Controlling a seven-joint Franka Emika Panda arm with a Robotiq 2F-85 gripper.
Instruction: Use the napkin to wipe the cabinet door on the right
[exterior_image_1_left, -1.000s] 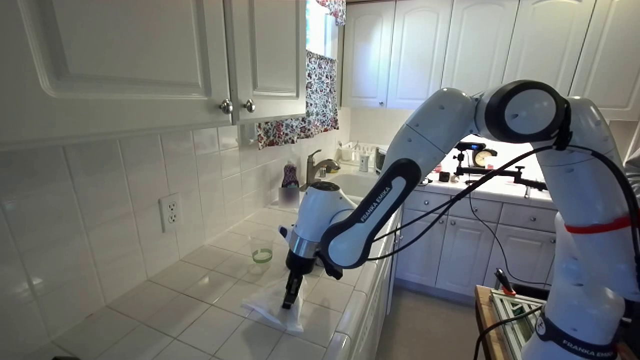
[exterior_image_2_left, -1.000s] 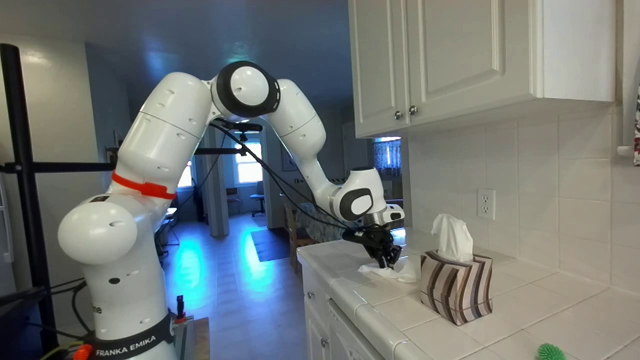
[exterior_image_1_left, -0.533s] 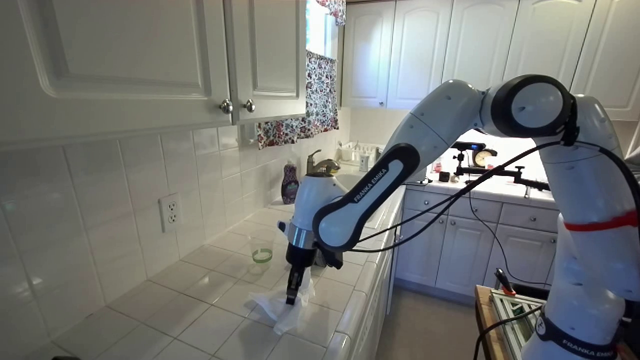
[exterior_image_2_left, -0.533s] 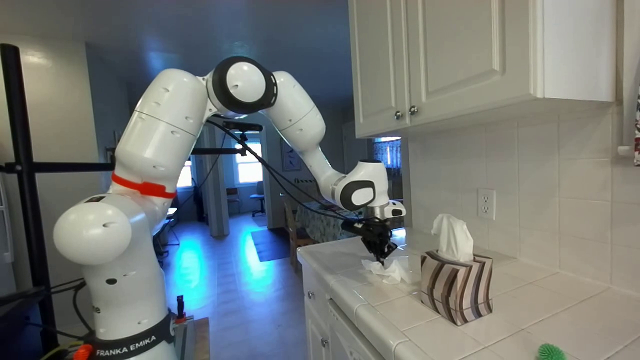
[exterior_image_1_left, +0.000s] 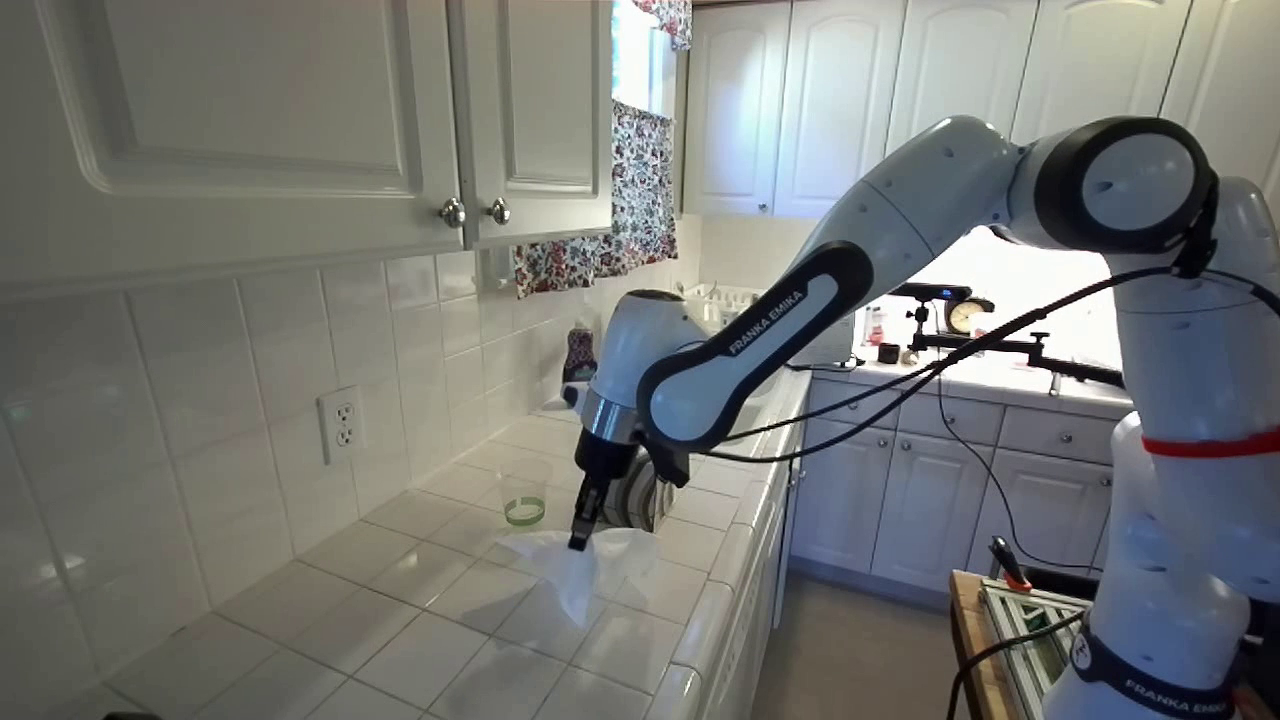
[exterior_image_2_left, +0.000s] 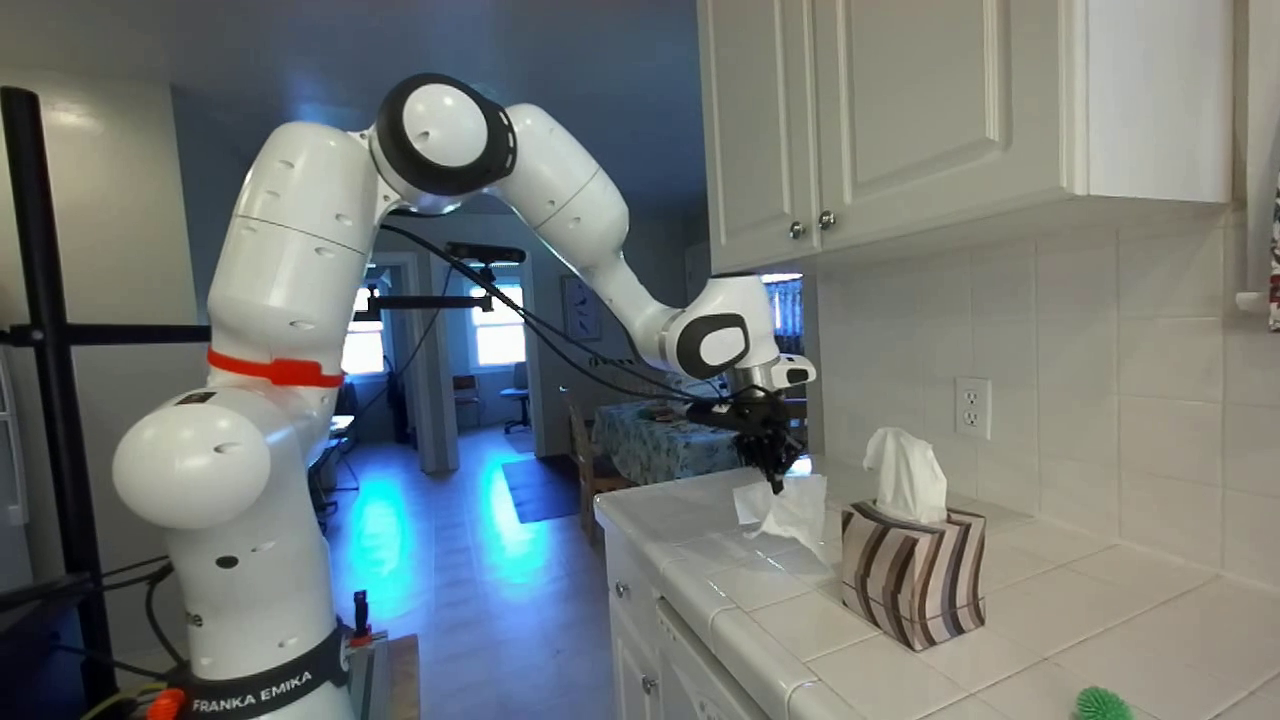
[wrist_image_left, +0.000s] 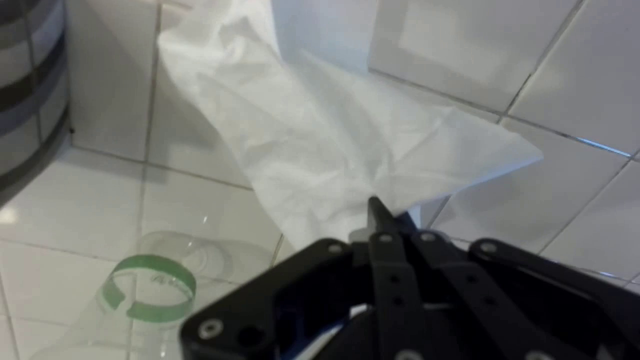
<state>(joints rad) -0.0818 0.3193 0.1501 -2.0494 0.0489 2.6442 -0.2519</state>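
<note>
White napkin, wrist-view centre | my fingers pinch it | swinging low, I could topple cup, lower left

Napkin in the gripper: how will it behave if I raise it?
Likely floppy: the napkin hangs creased from the gripper. Probably very light and easily torn, since it looks thin and tissue-like.

Wrinkled napkin in jaws, cabinet door closed
</note>
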